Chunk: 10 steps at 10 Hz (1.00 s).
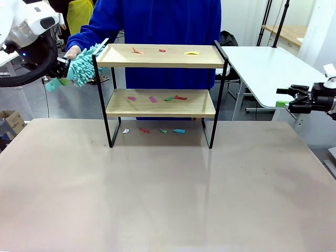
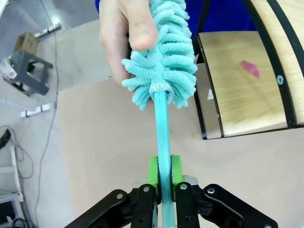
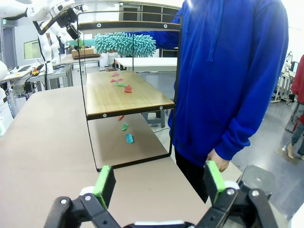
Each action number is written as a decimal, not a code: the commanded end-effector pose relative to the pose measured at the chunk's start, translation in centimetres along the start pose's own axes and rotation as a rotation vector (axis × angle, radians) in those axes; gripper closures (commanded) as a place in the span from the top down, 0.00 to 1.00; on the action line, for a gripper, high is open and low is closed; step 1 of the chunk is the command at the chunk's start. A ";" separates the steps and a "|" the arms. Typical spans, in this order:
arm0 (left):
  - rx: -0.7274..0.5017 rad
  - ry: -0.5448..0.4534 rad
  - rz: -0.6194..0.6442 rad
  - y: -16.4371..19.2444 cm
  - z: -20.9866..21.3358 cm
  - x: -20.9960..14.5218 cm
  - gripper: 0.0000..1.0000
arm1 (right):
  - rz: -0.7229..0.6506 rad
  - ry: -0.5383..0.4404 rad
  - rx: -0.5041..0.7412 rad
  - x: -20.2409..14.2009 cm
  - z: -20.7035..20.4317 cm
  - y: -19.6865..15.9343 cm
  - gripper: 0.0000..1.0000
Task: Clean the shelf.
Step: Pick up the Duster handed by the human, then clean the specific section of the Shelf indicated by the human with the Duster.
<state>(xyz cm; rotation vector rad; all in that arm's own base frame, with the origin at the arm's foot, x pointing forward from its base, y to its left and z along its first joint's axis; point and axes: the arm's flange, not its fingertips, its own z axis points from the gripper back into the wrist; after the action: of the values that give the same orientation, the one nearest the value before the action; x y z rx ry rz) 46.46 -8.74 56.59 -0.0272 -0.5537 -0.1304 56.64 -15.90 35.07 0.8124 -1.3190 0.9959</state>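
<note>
The shelf (image 1: 160,56) stands at the table's back edge, with coloured paper scraps (image 1: 152,98) on both wooden boards and on the table under it. My left gripper (image 1: 62,67) is left of the top board, shut on the teal handle of a fluffy teal duster (image 1: 84,65). In the left wrist view the green pads (image 2: 153,172) clamp the handle, and a person's hand (image 2: 121,38) grips the duster head (image 2: 166,61). My right gripper (image 1: 283,98) hangs open off the table's right edge, apart from the shelf (image 3: 128,97); its pads (image 3: 104,183) are wide apart with nothing between them.
A person in a blue hoodie (image 1: 157,21) stands right behind the shelf. A white table (image 1: 268,65) sits at the back right. Several scraps (image 1: 163,130) lie between the shelf's legs. The near half of the brown table (image 1: 168,199) is bare.
</note>
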 end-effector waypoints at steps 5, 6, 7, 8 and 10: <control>0.001 -0.013 -0.007 0.1 -0.1 0.0 0.00 | -0.015 0.007 -0.001 0.5 0.0 0.0 1.00; 0.001 -0.013 -0.007 0.1 -0.1 0.0 0.00 | -0.015 0.007 -0.001 0.5 0.0 0.0 1.00; -0.001 0.001 -0.001 -0.1 -0.1 0.0 0.13 | -0.015 0.007 -0.001 0.5 0.0 0.0 1.00; 0.026 0.057 -0.079 1.1 1.0 -0.2 0.13 | -0.015 0.007 -0.001 0.5 0.0 0.0 1.00; 0.104 0.113 -0.201 4.0 4.6 -1.5 0.13 | -0.015 0.007 -0.001 0.5 0.0 0.0 1.00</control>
<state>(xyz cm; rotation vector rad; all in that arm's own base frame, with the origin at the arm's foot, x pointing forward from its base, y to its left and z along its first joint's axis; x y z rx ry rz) 44.71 -6.24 57.51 0.0662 -0.4621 -0.2234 56.64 -15.92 35.07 0.8122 -1.3192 0.9957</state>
